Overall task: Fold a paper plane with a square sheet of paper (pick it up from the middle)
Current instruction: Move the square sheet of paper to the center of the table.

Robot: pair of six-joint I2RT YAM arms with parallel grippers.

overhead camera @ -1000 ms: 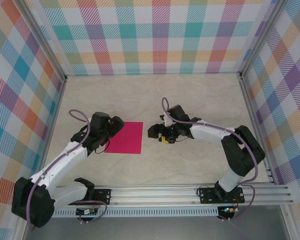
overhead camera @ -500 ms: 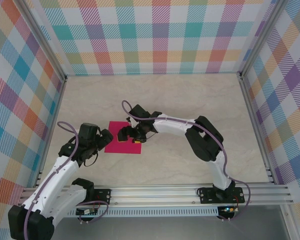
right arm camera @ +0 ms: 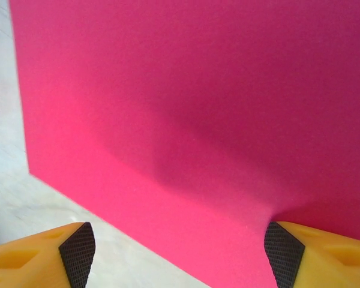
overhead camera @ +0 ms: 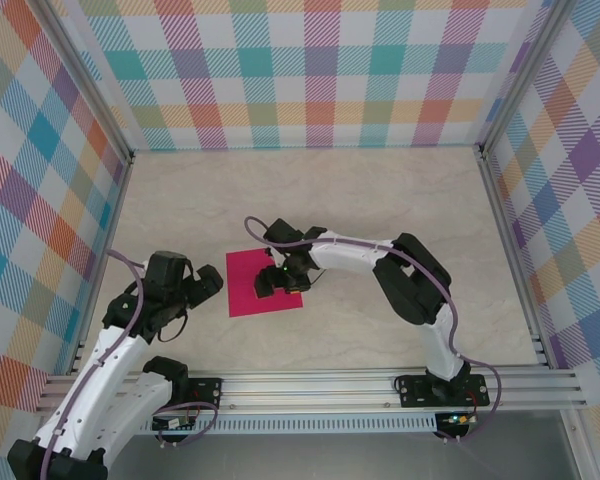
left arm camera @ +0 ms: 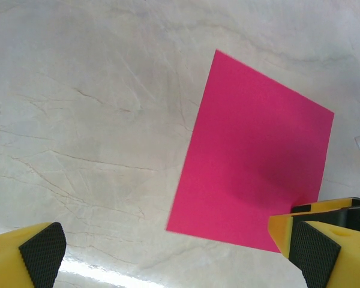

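Overhead view: the square sheet of paper lies on the table just left of frame centre, turned a little off square to the table edges. No crease shows, so folding has not begun (the plane is all ahead).

The right hand is over the sheet, its arm reaching in from the lower right of the frame. In the right wrist view the jaws are spread wide with nothing between them. The pad at lower right meets the paper. The other pad, at lower left, is over bare table just off the sheet's edge; I cannot tell if it touches down. A soft shadow runs across the paper between the two, but the sheet looks flat.

The left hand is beside the sheet's left edge, apart from it, wide open and empty. In its wrist view the paper sits in the upper right of the frame, with table beneath the pads.

Judgement: the step in hand is the pick-up from the middle, at the point of contact and not yet a grip. Next, the right pads likely need to draw together gently so the thin paper buckles into a ridge they can pinch. With one pad seemingly off the edge, the hand may first need shifting further onto the sheet.
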